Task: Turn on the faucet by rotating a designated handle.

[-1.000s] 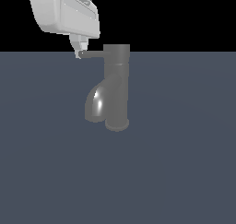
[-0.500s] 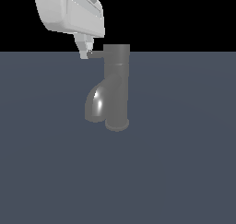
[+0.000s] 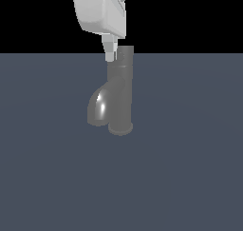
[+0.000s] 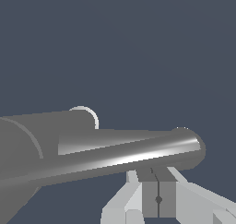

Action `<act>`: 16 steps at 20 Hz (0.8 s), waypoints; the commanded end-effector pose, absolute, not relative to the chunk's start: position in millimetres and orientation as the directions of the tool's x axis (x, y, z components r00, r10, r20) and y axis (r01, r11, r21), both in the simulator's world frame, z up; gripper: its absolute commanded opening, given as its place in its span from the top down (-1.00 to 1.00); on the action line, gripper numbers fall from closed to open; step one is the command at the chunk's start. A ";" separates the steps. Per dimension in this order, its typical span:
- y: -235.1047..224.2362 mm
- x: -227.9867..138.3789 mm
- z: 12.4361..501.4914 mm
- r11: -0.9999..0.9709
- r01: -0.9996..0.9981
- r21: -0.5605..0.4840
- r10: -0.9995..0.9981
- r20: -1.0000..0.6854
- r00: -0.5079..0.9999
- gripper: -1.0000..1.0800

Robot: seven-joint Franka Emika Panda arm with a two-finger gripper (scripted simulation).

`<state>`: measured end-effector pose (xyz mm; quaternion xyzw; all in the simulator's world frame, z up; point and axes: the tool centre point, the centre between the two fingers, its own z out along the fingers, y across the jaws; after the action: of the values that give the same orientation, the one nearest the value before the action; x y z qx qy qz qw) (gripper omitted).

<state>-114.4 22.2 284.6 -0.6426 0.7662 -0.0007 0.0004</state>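
- Exterior view shows the gripper hanging just beside the top cap of the faucet, on the exterior view's left of it, with the white hand body above and the visible fingertip level with the cap.
- Wrist view shows the fingers drawn together with only a thin seam between the pads, so the tool reads as closed and holding nothing; I can see the handle clearly in this view.
- That lever is distinguishable in these frames: the long glossy bar crossing the wrist view looks like the thin lever, not the faucet body and its spout.
- The step in hand looks like a push with closed fingers against the lever at the cap, not a grasp.
- To do it well, the fingertip should meet the lever near its free end, stay at cap height, and sweep around the faucet's upright axis so contact does not slip off over the top.
- The faucet stands upright directly below and beside the tool, its flared base well under the fingertips, with the spout curving down on the gripper's side.
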 end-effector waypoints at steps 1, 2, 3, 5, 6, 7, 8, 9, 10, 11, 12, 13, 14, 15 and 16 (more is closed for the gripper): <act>-4.5 -116.9 284.7 0.198 -0.980 -0.001 -0.980 0.000 -0.198 1.00; -10.5 -117.8 284.6 0.198 -0.980 0.000 -0.980 0.000 -0.198 1.00; -16.4 -118.8 284.7 0.198 -0.980 0.000 -0.980 0.000 -0.198 1.00; -28.4 -120.6 284.7 0.199 -0.980 0.000 -0.980 0.000 -0.199 1.00; -34.5 -121.4 284.7 0.199 -0.980 0.000 -0.980 0.000 -0.199 1.00; -34.5 -121.4 284.7 0.199 -0.980 0.000 -0.980 0.000 -0.199 1.00; -16.3 -119.7 284.6 0.173 -0.985 -0.002 -0.985 0.001 -0.173 1.00; -19.6 -117.4 284.6 0.174 -0.985 -0.002 -0.985 0.001 -0.174 1.00; -22.9 -115.1 284.6 0.174 -0.985 -0.002 -0.985 0.001 -0.174 1.00; -26.2 -112.9 284.6 0.175 -0.985 -0.002 -0.985 0.001 -0.175 1.00; -29.4 -110.7 284.6 0.176 -0.984 -0.002 -0.984 0.001 -0.176 1.00; -32.7 -108.6 284.6 0.177 -0.984 -0.002 -0.984 0.001 -0.177 1.00; -35.9 -106.4 284.6 0.178 -0.984 -0.002 -0.984 0.001 -0.178 1.00; -39.0 -104.3 284.7 0.179 -0.984 -0.002 -0.984 0.001 -0.179 1.00; -42.1 -102.2 284.7 0.180 -0.984 -0.002 -0.984 0.001 -0.180 1.00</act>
<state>-106.6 -31.4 284.8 -0.6453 0.7639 0.0000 -0.0009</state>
